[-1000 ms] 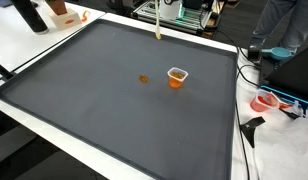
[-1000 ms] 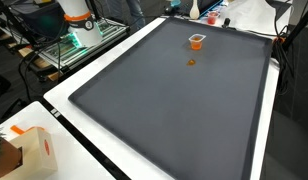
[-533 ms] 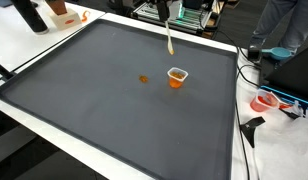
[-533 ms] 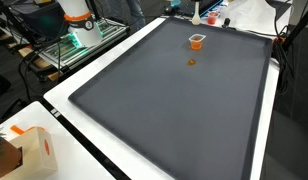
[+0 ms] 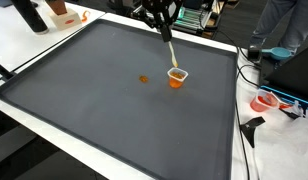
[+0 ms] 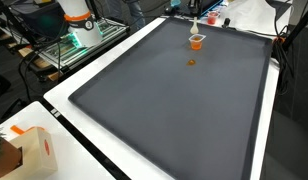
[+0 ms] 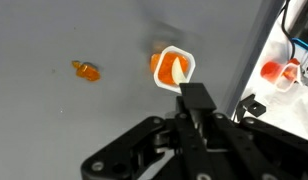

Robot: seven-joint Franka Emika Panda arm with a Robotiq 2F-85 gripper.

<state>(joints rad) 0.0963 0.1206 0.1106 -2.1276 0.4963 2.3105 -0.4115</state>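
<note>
Quickly: the gripper [image 5: 160,16] held a pale spoon, jaws pinched narrow on its upper end, the spoon slanting down toward the small orange cup [image 5: 176,77]. In the wrist view the gripper [image 7: 198,108] sat right above the cup [image 7: 170,68], and the spoon's tip looked to be just above the white rim. The cup stood upright on the dark mat [image 5: 104,115], toward the mat's far end in an exterior view [image 6: 196,41].

Progress, as a judgement: the spoon was picked up and brought to the cup, so the reach part looked done. A small orange piece [image 5: 144,79] lay on the mat near the cup's left, apart from it, outside the cup [image 7: 86,71]. Orange contents showed inside the cup, and the spoon tip above it.

Writing: none readable. The cup carried no visible label. A cardboard box [image 6: 29,150] at the near left showed an orange mark only, too small to read.
</note>
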